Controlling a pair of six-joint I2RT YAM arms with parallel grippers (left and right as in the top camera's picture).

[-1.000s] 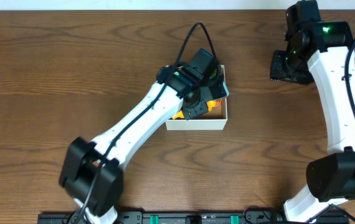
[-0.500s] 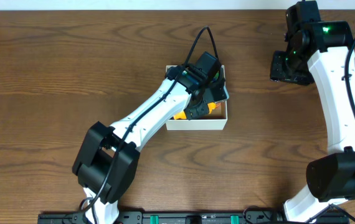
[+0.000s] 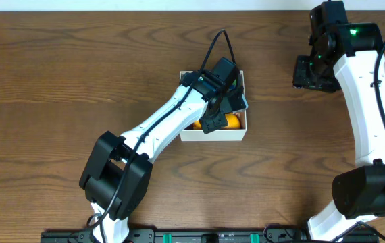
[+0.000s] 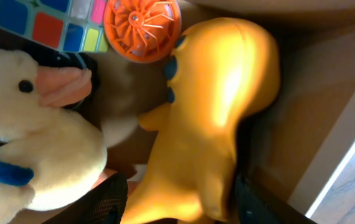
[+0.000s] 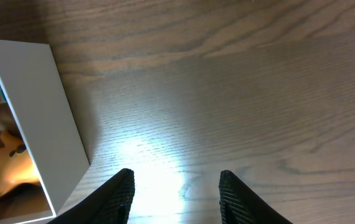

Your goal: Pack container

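The container (image 3: 213,133) is a white-walled box with a brown inside (image 4: 314,81), standing mid-table. Over its right part hangs my left gripper (image 3: 225,113), open. In the left wrist view a yellow-orange toy animal (image 4: 221,93) lies on the box floor between my spread fingers (image 4: 112,199), with a little gap on the left. A cream plush duck (image 4: 34,143), an orange wheel (image 4: 142,28) and a coloured puzzle cube (image 4: 47,18) also lie inside. My right gripper (image 3: 314,73) is open over bare wood at the far right, nothing between its fingers (image 5: 118,193).
The right wrist view shows the box's white outer wall (image 5: 47,112) at its left, with wood table (image 5: 227,93) beyond. My left arm (image 3: 159,128) crosses the table from the front toward the box.
My left gripper's jaws have spread off the yellow toy, which now lies in the box and shows more from overhead. The right arm has not moved.
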